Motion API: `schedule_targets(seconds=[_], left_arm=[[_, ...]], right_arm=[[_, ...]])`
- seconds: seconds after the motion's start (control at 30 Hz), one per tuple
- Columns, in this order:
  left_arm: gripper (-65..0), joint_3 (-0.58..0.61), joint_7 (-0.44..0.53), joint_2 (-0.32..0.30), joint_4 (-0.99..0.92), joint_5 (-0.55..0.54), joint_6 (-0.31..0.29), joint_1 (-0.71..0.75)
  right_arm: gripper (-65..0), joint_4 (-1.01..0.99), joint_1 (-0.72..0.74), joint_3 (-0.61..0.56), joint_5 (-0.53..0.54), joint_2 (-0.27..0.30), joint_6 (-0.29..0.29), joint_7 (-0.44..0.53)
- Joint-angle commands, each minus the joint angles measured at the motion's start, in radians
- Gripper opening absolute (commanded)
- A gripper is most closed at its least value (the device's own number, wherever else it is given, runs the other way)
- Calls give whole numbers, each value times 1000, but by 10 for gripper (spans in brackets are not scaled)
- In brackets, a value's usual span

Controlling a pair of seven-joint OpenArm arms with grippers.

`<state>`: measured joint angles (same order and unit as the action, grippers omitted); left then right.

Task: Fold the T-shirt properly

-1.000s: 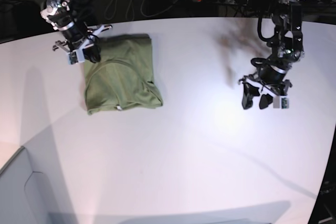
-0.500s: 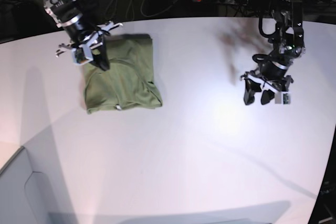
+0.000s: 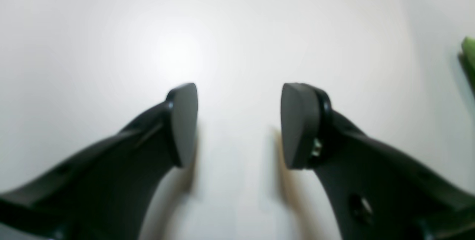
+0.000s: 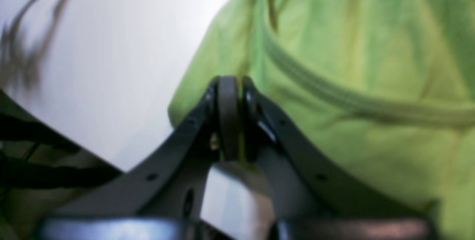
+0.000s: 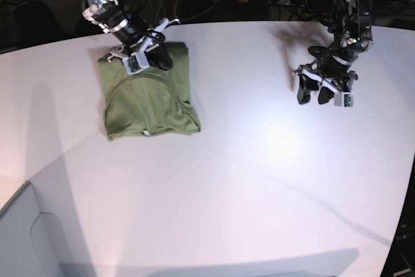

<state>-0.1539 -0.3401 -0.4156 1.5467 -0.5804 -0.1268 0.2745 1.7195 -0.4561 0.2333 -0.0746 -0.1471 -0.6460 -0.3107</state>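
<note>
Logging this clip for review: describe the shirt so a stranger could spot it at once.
Look at the white table, far corner on the base view's left. The T-shirt lies there folded into a rough square, under the right gripper. It is olive green, the only cloth there.

My left gripper (image 3: 237, 125) hangs over the white table (image 3: 111, 28), its two dark fingers (image 3: 183, 121) spread well apart with only bare tabletop between them. At the far right edge of my view a small green sliver of the T-shirt (image 3: 469, 49) shows, blurred.
</note>
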Motion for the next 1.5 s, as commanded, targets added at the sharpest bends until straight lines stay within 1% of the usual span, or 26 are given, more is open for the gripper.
schedule_targets(seconds=[0.0, 0.17, 0.23, 0.3, 0.4, 0.47, 0.5, 0.57, 0.63, 0.7, 0.73, 0.8, 0.87, 0.97, 1.13, 1.2, 1.23, 1.3, 1.4, 1.43, 1.47], left_arm=[[-309, -9, 23, -16, 19, -8, -6, 2], [-309, -11, 23, -15, 38, -8, -4, 42], [-309, -25, 23, -15, 82, -8, -4, 81], [-310, -60, 23, -9, 133, -8, -6, 124], [-311, -105, 23, 17, 200, -8, -6, 176], [-324, -164, 23, 39, 243, -10, -6, 231], [-347, -187, 23, 48, 260, -10, -7, 259], [-419, -235, 23, 70, 294, -10, -7, 311], [-524, -281, 23, 99, 314, -10, -7, 371], [-623, -315, 23, 131, 334, -6, -6, 432], [-650, -330, 23, 146, 347, 0, -1, 461], [-650, -358, 23, 172, 360, 0, 0, 530], [-650, -379, 23, 199, 346, 1, -4, 595], [-650, -404, 23, 223, 294, 1, -6, 664], [-650, -398, 31, 261, 127, 3, -6, 694], [-650, -398, 34, 274, 39, 26, -7, 687], [-650, -396, 34, 275, -12, 58, -7, 681], [-650, -355, 57, 272, -130, 145, -7, 602], [-650, -281, 161, 254, -306, 300, -9, 493], [-650, -250, 201, 246, -374, 353, -9, 457], [-650, -217, 244, 240, -449, 399, -9, 412]], right_arm=[[-646, 6, -5, -1, 20, -1, -5, 25], [-646, 4, -17, -1, 22, -1, -5, 25], [-646, 78, -50, 1, 23, -1, -5, 35], [-646, 169, -86, 7, 25, -1, -5, 69], [-646, 282, -132, 11, 25, 1, -5, 81], [-646, 330, -168, 50, 25, 2, -5, 81], [-646, 337, -185, 73, 25, 2, -5, 81], [-646, 342, -212, 127, 26, 2, -5, 83], [-646, 336, -243, 189, 28, -1, -5, 78], [-646, 336, -300, 225, 54, -3, -5, 78], [-646, 337, -332, 229, 75, -3, -5, 78], [-646, 340, -404, 231, 109, -1, -5, 78], [-646, 330, -464, 222, 112, 4, -5, 78], [-646, 261, -514, 194, 111, 11, -5, 78], [-646, 43, -513, 110, 111, 102, -5, 84], [-646, -63, -471, 82, 109, 128, -5, 86], [-646, -125, -450, 70, 109, 137, -5, 86], [-646, -267, -373, 53, 109, 149, -5, 95], [-646, -474, -269, 27, 106, 162, -4, 147], [-646, -542, -238, 16, 103, 171, 12, 173], [-646, -612, -208, -2, 83, 180, 47, 206]])
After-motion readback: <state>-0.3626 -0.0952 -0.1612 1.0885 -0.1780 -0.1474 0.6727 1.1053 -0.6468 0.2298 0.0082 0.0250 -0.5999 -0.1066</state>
